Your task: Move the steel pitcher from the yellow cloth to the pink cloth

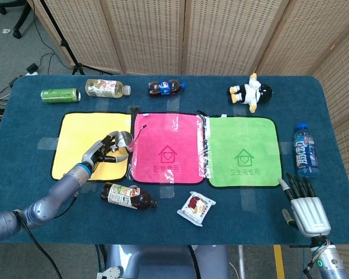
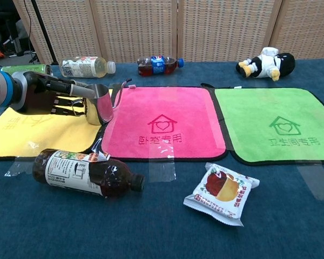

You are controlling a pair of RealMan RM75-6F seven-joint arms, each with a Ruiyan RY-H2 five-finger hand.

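Carrying the steel pitcher [image 2: 99, 103] with fingers curled around it, the left hand [image 2: 58, 99] holds its thin spout well above the pink cloth's [image 2: 162, 127] edge.

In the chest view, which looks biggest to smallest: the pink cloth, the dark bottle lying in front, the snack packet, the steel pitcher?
1. pink cloth
2. dark bottle
3. snack packet
4. steel pitcher
Bottle and packet lie nearest the camera, which inflates them.

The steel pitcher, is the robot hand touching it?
Touching. The chest view shows the left robot hand gripping the steel pitcher by its side.
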